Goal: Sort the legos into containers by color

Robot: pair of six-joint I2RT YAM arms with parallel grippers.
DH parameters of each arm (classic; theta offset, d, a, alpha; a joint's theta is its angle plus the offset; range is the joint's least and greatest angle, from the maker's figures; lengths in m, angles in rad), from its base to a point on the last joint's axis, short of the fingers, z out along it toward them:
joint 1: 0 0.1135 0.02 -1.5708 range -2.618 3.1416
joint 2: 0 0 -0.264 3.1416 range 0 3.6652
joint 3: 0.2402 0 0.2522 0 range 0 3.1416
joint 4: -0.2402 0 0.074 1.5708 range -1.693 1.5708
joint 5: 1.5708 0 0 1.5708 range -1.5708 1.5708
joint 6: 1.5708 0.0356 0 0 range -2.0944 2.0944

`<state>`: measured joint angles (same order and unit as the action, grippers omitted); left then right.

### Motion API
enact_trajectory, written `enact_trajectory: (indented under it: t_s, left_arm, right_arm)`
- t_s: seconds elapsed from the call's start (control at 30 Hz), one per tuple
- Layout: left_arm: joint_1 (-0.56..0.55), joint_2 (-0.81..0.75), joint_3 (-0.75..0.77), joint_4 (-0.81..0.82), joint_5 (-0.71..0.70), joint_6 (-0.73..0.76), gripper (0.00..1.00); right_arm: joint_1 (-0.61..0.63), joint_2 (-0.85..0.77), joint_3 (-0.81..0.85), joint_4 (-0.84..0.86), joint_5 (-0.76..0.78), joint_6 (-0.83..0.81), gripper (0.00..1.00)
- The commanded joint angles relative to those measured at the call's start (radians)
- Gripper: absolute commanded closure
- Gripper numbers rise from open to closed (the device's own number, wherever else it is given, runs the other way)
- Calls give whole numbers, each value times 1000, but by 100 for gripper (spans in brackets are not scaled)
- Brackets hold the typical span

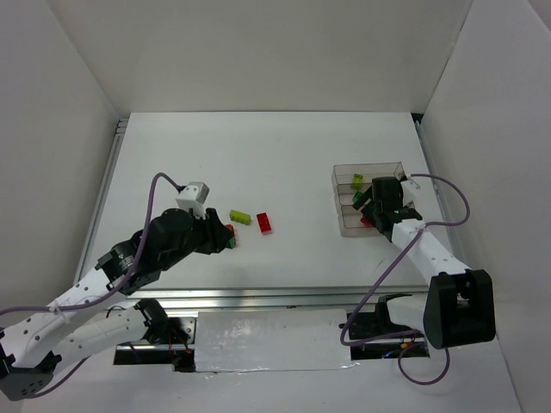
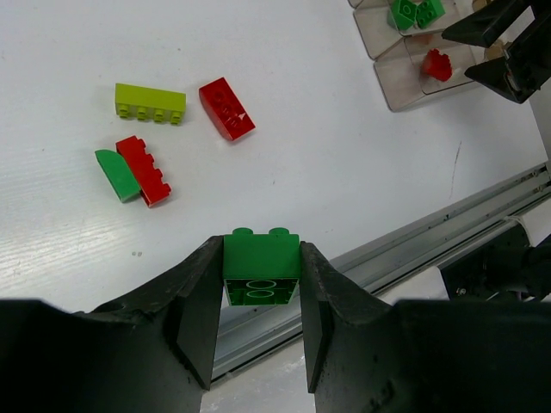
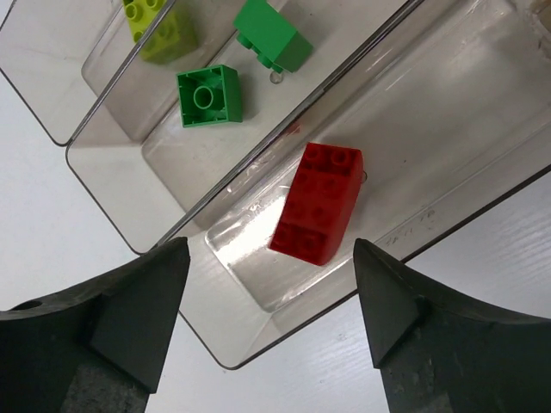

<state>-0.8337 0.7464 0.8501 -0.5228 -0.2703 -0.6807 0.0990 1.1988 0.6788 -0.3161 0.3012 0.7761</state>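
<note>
My left gripper (image 2: pixel 261 271) is shut on a dark green brick (image 2: pixel 261 258) and holds it above the table's left half; it also shows in the top view (image 1: pixel 225 237). On the table lie a yellow-green brick (image 2: pixel 151 103), a red brick (image 2: pixel 226 108), and another red brick (image 2: pixel 144 170) touching a green curved piece (image 2: pixel 118 175). My right gripper (image 3: pixel 271 284) is open and empty over the near end of the clear trays (image 3: pixel 448 112). One tray holds a red brick (image 3: pixel 318 202), the middle one two green bricks (image 3: pixel 207 95), and the far one a yellow-green brick (image 3: pixel 159 26).
The tray block (image 1: pixel 383 169) stands at the right of the white table. An aluminium rail (image 1: pixel 258 295) runs along the near edge. White walls close in the left, back and right sides. A purple cable (image 1: pixel 159 185) loops above the left arm.
</note>
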Motion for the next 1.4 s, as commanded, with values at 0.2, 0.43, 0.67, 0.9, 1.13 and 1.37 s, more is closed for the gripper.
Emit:
enact_trajectory:
  t_s: [0.2,0.43,0.67,0.9,1.13,1.37]
  left_arm:
    - [2,28,3,87,32,18,100]
    - [4,96,7,236,114,58,100]
    - [10,208,18,569,447,73,100]
    - [11,258,0,819,710,-68,100]
    - [10,251,-32,900,780,-158,100]
    - [10,223,-59,900,780,-166,100]
  right_arm:
    - [-5,-22,36,12,-25,-52,13]
    - [11,-263,-44,150,-459,-215,1]
    - [62,-386,-126,376,-1237,-322,0]
    - [488,-459,-150,575,-1160,-387,0]
    - [539,-421,-211,964,-1165,-216,2]
    - [564,-389,-186,1045,-1084,-187,25]
